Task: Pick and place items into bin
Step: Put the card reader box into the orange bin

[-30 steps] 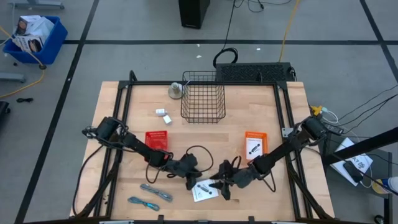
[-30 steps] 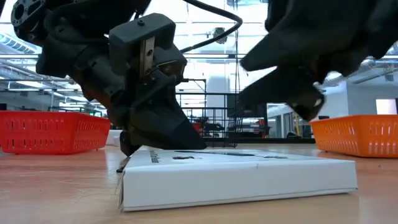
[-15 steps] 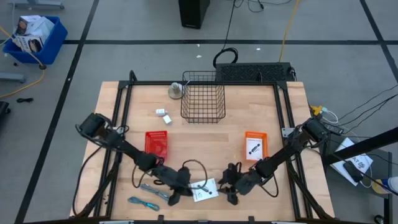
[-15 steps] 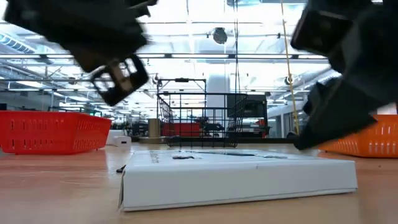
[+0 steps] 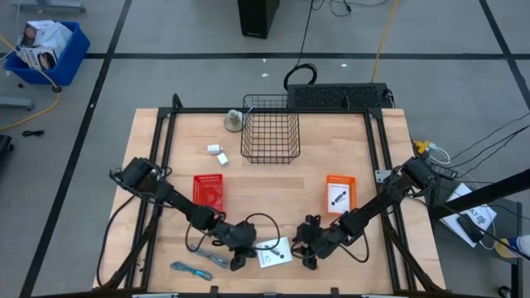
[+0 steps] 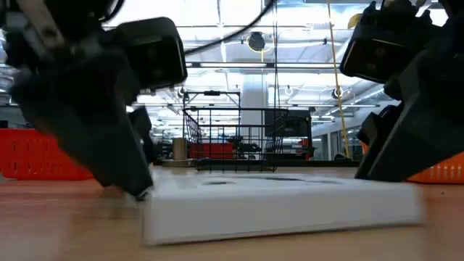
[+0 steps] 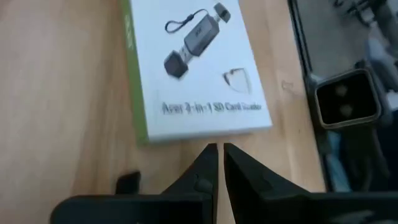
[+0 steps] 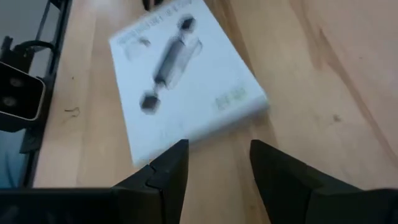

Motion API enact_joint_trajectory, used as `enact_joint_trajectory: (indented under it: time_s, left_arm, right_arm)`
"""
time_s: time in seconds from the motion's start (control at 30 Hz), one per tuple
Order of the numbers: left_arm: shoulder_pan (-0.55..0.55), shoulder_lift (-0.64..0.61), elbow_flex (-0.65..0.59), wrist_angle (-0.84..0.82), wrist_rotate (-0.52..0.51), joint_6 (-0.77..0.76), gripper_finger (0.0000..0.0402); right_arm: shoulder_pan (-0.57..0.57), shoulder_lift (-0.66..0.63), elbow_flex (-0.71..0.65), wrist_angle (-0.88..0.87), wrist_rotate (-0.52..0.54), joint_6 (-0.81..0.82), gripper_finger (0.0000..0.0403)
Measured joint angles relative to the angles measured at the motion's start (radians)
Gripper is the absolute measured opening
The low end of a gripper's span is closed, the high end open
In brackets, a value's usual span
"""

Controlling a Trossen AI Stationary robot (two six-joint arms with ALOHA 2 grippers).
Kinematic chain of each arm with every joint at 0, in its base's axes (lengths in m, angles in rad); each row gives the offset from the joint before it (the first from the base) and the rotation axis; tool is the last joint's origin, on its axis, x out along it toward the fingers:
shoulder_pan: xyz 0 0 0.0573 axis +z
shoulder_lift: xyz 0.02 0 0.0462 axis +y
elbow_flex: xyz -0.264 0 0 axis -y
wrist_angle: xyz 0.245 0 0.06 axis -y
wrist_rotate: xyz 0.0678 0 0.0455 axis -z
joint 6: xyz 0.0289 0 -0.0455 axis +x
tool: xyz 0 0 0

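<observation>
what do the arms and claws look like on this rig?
Both arms are dark, slim and multi-jointed, with black cables looping beside them. The left claw has two black, tapered, wedge-shaped fingers; the right claw has two chunkier black fingers. No markings are visible on either.

You're looking at a smeared white box (image 6: 283,210) in the low view, its right end blurred, and the dark bulk of the left hand (image 6: 141,190) covers its far left corner while the right end of the red tray (image 6: 36,154) sits hidden behind that arm. In the right wrist view the print on the box is too soft for you to read, and in the left wrist view its far end runs off the picture's edge. From above, the two tiny white blocks (image 5: 218,153) and the teal-blue cord (image 5: 190,269) are too small for you to make out any detail.
</observation>
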Motion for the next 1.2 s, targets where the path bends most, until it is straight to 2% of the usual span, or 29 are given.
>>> enact_joint_trajectory:
  time_s: [0.2,0.47,0.7,0.93,1.2]
  left_arm:
    - [0.021,0.041,0.003,0.112,0.013,0.004,0.003]
    - [0.021,0.047,0.003,0.131,0.011,-0.001,0.003]
    - [0.02,0.047,0.002,0.131,-0.008,0.0,0.003]
    - [0.018,0.047,0.001,0.13,-0.035,0.002,0.003]
    - [0.038,0.049,0.001,0.161,-0.073,0.023,0.003]
  right_arm:
    - [-0.019,0.0,0.0,0.041,-0.001,-0.016,0.0152]
    - [-0.043,0.001,-0.001,0.228,0.002,-0.15,0.0139]
    - [-0.059,0.001,-0.001,0.251,-0.02,-0.175,0.0138]
    - [-0.066,0.0,-0.001,0.383,-0.041,-0.243,0.0135]
    - [-0.109,-0.001,-0.001,0.411,-0.057,-0.246,0.0134]
